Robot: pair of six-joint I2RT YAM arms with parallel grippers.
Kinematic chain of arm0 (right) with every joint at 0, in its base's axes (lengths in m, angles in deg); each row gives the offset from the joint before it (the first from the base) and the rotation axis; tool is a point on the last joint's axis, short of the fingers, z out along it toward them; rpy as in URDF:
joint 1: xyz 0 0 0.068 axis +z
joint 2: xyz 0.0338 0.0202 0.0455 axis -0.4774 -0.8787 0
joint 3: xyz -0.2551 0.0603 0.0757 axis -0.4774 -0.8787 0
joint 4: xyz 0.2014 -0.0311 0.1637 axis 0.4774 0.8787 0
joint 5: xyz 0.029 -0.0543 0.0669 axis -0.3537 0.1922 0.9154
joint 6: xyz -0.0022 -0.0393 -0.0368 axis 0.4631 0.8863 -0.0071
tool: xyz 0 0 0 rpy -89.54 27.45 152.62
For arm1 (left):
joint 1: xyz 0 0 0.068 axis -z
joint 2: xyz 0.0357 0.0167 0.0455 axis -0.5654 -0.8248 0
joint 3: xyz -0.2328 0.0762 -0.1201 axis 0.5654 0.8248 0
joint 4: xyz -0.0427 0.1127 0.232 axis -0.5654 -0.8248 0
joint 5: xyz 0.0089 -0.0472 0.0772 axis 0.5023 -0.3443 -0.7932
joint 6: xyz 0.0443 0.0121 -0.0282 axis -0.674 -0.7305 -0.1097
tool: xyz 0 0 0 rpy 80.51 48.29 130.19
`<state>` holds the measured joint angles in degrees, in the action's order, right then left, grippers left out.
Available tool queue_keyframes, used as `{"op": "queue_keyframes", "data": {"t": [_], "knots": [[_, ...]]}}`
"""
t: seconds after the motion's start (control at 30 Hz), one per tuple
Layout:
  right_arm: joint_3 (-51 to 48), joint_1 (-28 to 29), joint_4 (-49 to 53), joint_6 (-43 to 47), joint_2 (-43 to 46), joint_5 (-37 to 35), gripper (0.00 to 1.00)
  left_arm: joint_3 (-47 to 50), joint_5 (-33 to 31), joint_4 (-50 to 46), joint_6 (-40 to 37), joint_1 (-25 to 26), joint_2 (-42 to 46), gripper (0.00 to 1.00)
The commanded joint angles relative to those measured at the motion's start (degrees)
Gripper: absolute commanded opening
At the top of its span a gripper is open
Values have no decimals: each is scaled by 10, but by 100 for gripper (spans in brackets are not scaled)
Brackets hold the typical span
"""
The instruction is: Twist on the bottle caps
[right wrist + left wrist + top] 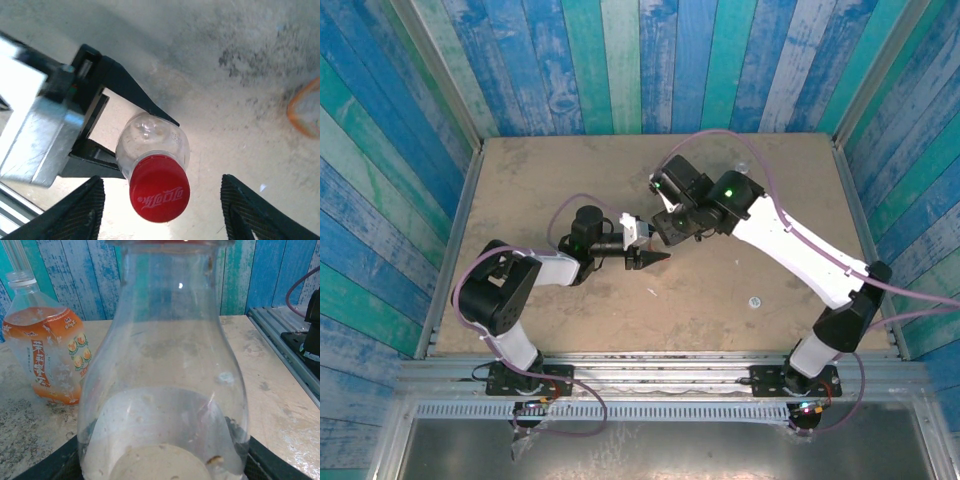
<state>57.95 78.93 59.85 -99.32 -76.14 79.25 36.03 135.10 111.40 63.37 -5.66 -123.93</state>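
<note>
Top: left gripper (648,258) and right gripper (665,230) meet mid-table; white cap (754,300) lies loose on the table. Left wrist: I see left jaws clamping the slim clear bottle (162,365); the orange-label bottle (45,357) stands uncapped nearby. Right wrist: red cap (160,189) sits on the clamped bottle, right fingers (80,210) spread clear of it.

Cap (159,189): bright red with white lettering. Slim bottle (165,365): clear, colourless. Wider bottle (45,355): orange label, white strip of red characters, small fruit motifs. Bench (550,180): beige, grey-speckled. Walls (620,60): vertical planks striped blue, teal and white. Right pincer (162,177): black, with finely ribbed pads (82,212). Right arm (790,245): white shells, black joints, mauve cable.
</note>
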Motion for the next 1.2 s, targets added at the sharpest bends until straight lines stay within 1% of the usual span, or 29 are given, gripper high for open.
{"op": "queue_keyframes", "data": {"t": [0.0, 0.03, 0.1, 0.17, 0.2, 0.27, 0.33, 0.53, 0.67, 0.8, 0.9, 1.0, 1.03, 1.17], "knots": [[-43, -13, -66, 144, 70, 50, 67, 20, 15, -8, 32, 1, 14, 59], [-71, -20, -98, 176, 91, 82, 70, 23, 19, 6, 43, 1, 14, 59], [-127, -43, -165, 212, 136, 151, 70, 25, 26, 30, 65, 0, 14, 59], [-173, -77, -221, 232, 172, 223, 69, 23, 32, 42, 80, 1, 14, 59], [-190, -98, -242, 238, 187, 256, 67, 22, 33, 47, 85, 0, 17, 59], [-209, -129, -252, 263, 202, 317, 64, 23, 35, 51, 91, 1, 23, 59], [-213, -137, -242, 291, 204, 345, 64, 22, 36, 47, 93, 1, 30, 58], [-214, -137, -248, 302, 176, 376, 66, 19, 42, 61, 114, 1, 41, 58], [-218, -137, -256, 306, 157, 373, 66, 19, 43, 58, 115, 1, 52, 58], [-221, -137, -257, 306, 138, 376, 64, 19, 43, 58, 119, 1, 61, 58], [-224, -137, -256, 307, 128, 383, 60, 19, 43, 62, 120, 1, 64, 58], [-227, -137, -256, 315, 121, 386, 43, 18, 42, 68, 120, 2, 64, 58], [-227, -138, -255, 316, 120, 387, 41, 18, 42, 69, 120, 1, 64, 58], [-231, -138, -255, 322, 118, 404, 39, 17, 40, 70, 120, 1, 66, 58]]}}
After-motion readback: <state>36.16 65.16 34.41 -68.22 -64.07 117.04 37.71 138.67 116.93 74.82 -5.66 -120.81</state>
